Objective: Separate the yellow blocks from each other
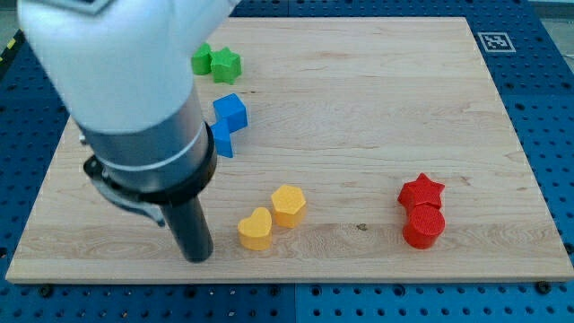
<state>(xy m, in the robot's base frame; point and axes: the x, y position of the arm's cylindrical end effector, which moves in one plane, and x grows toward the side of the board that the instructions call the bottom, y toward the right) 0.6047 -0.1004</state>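
Separation is not yet achieved: the 2 yellow blocks, a heart and a hexagon, sit near the bench's near edge, almost touching. No claw here; my tip rests just left of the heart.

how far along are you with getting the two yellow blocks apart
Nothing looks done yet: the yellow heart block and the yellow hexagon block sit nearly touching near the view's bottom. In hand: my tip is down on the board just to the view's left of the heart. Left: pushing one yellow block clear of the other.
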